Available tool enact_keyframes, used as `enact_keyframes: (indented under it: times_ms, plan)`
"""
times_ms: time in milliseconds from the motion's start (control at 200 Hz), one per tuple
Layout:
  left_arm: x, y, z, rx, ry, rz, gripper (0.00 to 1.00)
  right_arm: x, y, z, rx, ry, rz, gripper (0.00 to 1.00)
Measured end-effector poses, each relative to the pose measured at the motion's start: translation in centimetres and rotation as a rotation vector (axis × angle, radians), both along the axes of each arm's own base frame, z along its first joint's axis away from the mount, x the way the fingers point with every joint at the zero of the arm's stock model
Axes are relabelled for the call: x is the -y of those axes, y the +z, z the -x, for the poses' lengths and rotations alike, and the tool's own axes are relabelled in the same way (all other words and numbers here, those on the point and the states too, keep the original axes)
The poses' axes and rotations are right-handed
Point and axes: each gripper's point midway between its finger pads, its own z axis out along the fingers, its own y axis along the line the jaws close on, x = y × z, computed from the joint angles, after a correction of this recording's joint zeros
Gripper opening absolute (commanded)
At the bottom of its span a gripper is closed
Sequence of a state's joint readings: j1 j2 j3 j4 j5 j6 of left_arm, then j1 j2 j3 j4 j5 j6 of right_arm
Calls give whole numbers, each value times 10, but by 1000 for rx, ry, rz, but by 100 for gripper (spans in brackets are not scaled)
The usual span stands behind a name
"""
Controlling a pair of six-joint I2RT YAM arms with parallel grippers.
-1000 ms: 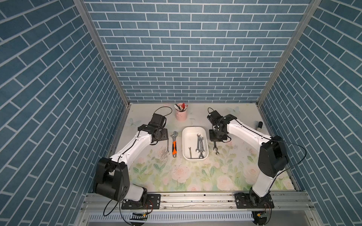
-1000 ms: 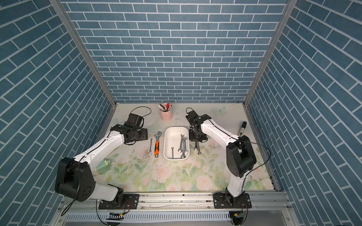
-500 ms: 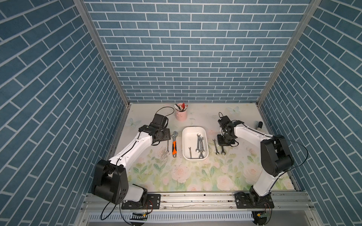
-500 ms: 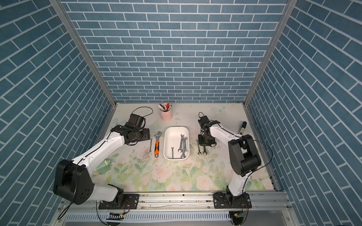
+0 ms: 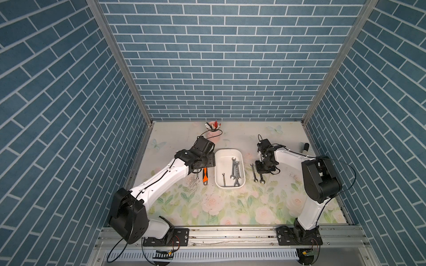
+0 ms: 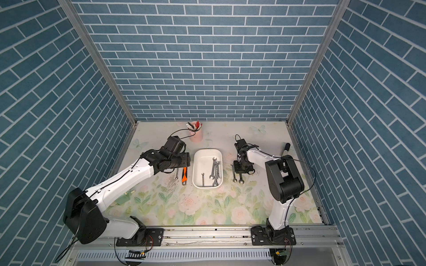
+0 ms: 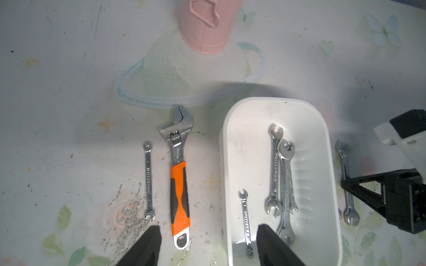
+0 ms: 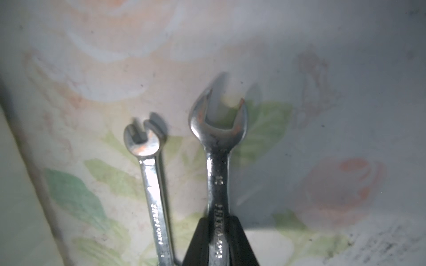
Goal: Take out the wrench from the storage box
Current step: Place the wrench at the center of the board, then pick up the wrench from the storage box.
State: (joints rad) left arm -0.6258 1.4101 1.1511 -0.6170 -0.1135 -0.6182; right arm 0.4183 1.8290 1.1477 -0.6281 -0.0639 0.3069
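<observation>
Our left gripper hangs with its jaws wide, straddling the left wall of the box. One finger is over the mat by the orange wrench, and the other is high above the box. The small wrench lies between them, just inside that wall. Its shank runs along the box's length, so it crosses the line on which these jaws close. Further right in the box, larger wrenches lie overlapped on the same axis. Right of the box, out on the mat, two more lie side by side, parallel to it. A thin wrench is nearer the box, and beside it is a stouter wrench. Our right gripper pinches the stouter one's shank between narrow jaws, low over the mat; we cannot tell whether it touches. We judge this one already out, needing only release. For the next, the left arm is nearer.
</observation>
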Motion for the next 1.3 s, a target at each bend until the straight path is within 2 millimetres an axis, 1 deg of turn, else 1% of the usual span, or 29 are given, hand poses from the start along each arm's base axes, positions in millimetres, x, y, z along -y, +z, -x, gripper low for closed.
enact_keyframes:
  times_ms: [60, 140, 215, 335, 435, 575, 710, 835, 940, 1095, 1300]
  plan:
    - [12, 4, 0, 12, -17, 7, 70, -1, 0, -1, 3, 1, -9, 32]
    - [28, 4, 1, 18, -39, 8, 69, -2, 1, -2, 10, 0, -16, 39]
    - [45, -1, 3, 11, -65, 0, 67, -1, 2, -1, 10, -3, -16, 45]
    - [70, -15, 6, -11, -106, -24, 64, 3, 6, 4, 5, -8, -14, 47]
    - [89, -28, 6, -28, -136, -49, 62, 4, 19, 7, 24, -16, -24, 48]
    - [109, -50, 3, -55, -160, -79, 60, 4, 47, 8, 77, -34, -52, 49]
    - [117, -73, -3, -83, -157, -120, 57, 6, 69, 10, 124, -43, -75, 50]
    - [119, -91, -7, -107, -153, -147, 54, 8, 80, 16, 136, -52, -84, 50]
    - [122, -103, -10, -123, -153, -162, 53, 11, 82, 21, 130, -59, -83, 50]
    - [125, -121, -12, -145, -154, -184, 51, 14, 78, 30, 109, -60, -73, 51]
    - [126, -144, -13, -176, -153, -213, 45, 16, 75, 33, 95, -60, -66, 51]
